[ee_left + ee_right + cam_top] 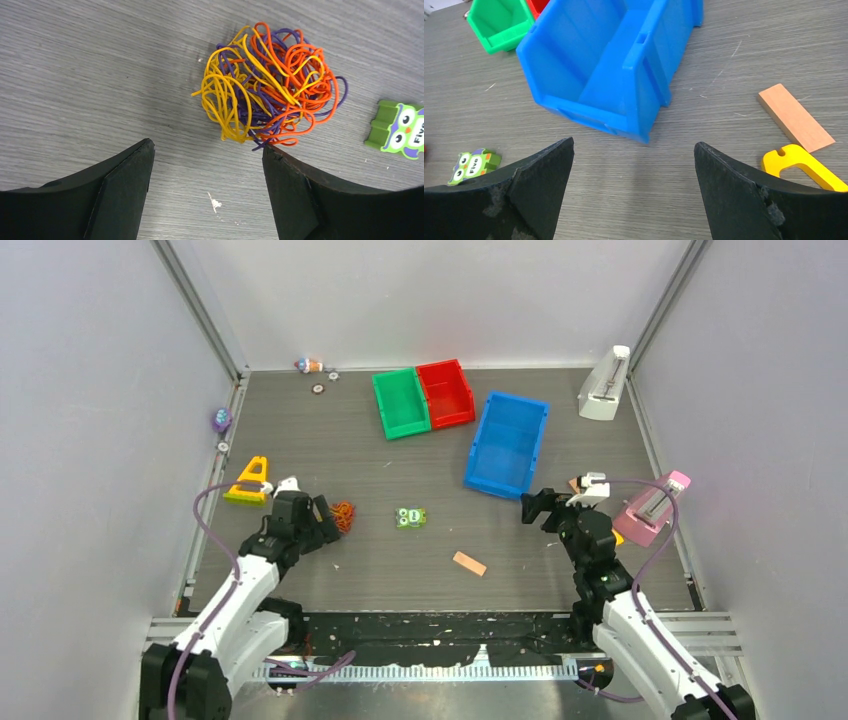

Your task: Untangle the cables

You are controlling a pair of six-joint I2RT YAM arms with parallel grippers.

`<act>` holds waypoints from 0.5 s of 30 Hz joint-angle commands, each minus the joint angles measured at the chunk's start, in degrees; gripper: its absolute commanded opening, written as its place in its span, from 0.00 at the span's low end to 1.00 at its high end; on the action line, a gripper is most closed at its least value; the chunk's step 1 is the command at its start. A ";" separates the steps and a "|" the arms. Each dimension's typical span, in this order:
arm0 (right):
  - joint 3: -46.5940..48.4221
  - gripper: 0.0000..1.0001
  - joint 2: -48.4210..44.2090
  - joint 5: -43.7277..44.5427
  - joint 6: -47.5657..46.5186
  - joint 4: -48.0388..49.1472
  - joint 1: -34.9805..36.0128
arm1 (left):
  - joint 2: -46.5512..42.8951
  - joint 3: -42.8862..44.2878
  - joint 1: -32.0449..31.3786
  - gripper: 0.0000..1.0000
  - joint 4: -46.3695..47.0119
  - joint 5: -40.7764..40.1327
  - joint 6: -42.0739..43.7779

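The cables (270,95) lie in one tangled ball of thin orange, yellow and dark purple wires on the grey table. In the top view the ball (343,515) is at the left of the middle. My left gripper (207,145) is open and empty, with its jaws just short of the ball; the right fingertip (272,160) is beside the lowest loops. In the top view the left gripper (325,518) sits right next to the ball. My right gripper (634,142) is open and empty over bare table in front of the blue bin, far from the cables (540,508).
A blue bin (507,443), a green bin (400,403) and a red bin (446,392) stand at the back. A green owl tile (410,518) lies right of the cables. A wooden block (469,563), a yellow triangular toy (250,482) and a pink device (652,508) are nearby.
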 commanded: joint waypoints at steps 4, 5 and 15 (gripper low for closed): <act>0.25 0.95 0.17 -3.88 1.38 5.73 0.27 | 9.66 4.36 -0.89 0.79 7.42 4.97 0.58; 0.24 0.95 0.34 -3.99 1.38 5.93 0.27 | 11.28 5.15 -1.03 0.79 7.61 5.29 0.72; 0.33 0.96 3.66 -5.25 1.48 7.59 0.29 | 26.35 10.72 -1.46 0.01 17.32 20.59 6.11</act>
